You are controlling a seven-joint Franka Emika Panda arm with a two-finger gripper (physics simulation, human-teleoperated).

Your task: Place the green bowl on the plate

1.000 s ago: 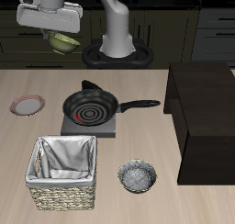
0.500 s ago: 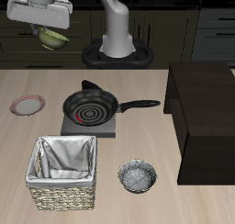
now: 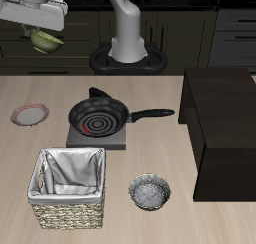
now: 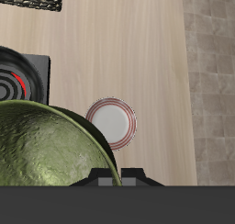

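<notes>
My gripper is shut on the rim of the olive-green bowl and holds it high in the air, well above the table. In the wrist view the green bowl fills the near field, hanging from the fingers. The plate, with a reddish-brown rim and a pale centre, lies flat on the table near its side edge, far below the bowl. In the wrist view the plate shows just beyond the bowl's rim, partly covered by it.
A black frying pan with a long handle sits on a small stove plate mid-table. A wicker basket with a cloth lining stands near the front edge, a grey metallic bowl beside it. A dark cabinet stands at the other side.
The gripper with the green bowl has moved sideways across the view toward the plate's side of the table and slightly higher. Nothing on the table has moved.
</notes>
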